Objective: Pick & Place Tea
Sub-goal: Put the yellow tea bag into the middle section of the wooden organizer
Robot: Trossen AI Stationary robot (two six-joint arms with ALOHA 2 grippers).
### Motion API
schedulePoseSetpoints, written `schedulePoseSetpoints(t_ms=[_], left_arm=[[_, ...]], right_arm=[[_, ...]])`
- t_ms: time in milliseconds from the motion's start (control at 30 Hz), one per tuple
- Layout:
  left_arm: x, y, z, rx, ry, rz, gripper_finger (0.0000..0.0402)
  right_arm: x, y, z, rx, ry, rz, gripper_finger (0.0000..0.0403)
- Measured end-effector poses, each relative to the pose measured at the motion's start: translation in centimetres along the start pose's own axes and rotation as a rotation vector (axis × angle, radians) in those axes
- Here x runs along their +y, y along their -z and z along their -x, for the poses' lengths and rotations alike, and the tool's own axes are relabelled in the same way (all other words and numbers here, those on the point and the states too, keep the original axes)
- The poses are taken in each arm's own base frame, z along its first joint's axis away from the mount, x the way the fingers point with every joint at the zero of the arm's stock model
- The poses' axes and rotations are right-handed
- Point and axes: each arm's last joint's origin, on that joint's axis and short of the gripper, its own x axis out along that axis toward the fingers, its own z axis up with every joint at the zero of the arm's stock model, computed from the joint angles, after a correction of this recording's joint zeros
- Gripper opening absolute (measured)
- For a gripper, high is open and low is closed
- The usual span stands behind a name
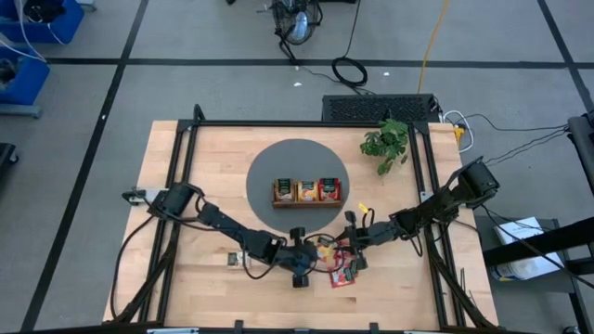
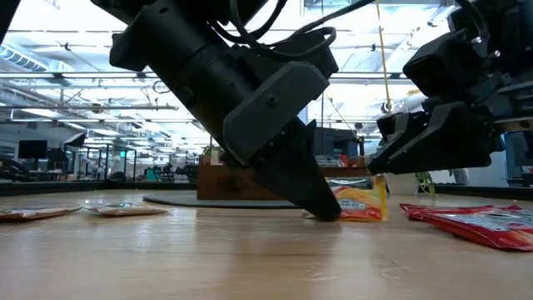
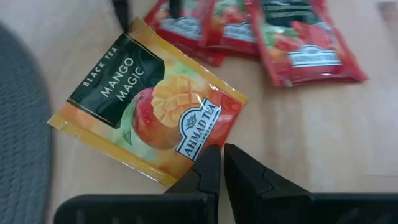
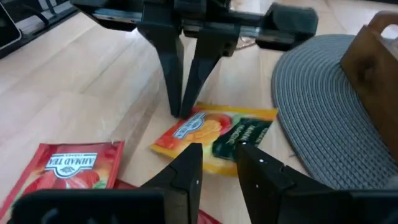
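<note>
An orange-yellow tea sachet lies near the table's front, between my two grippers. My left gripper is shut, its tips at the sachet's logo end. My right gripper comes from the right, and its two fingers stand on either side of a corner at the sachet's dark-green end. Red tea sachets lie flat on the wood beside it. Behind them the wooden tray stands on a grey round mat, holding more sachets upright. My left gripper sets its shut fingertips on the edge of the sachet's logo end, slanting down from the table's left. That end lies on the wood. My right gripper has the sachet's green-end corner between its fingers, coming nearly level from the table's right. Its own fingers hide the place of contact. In the low view the sachet stands tilted, its right-hand end off the table.
A potted plant stands at the back right. Two more sachets lie flat on the wood toward the left. The red sachets lie just in front of my right gripper. The black frame rails run along the table's sides.
</note>
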Motion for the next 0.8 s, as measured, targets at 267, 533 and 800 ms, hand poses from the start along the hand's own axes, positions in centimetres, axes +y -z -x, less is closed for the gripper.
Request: schedulePoseSetpoints(t_ms=[267, 533, 800], left_arm=[[0.1, 0.3, 0.0, 0.016, -0.029, 0.036, 0.0031], [0.3, 0.9, -0.2, -0.004, -0.021, 0.048, 0.0031], [0.3, 0.9, -0.2, -0.016, -0.022, 0.024, 0.0031]], right_arm=[[-1.6, -0.1, -0.2, -0.009, 0.058, -0.187, 0.0089], [-3.5, 0.1, -0.5, 0.02, -0.008, -0.366, 0.0122], [-3.9, 0.6, -0.5, 0.094, -0.099, -0.451, 0.0167]])
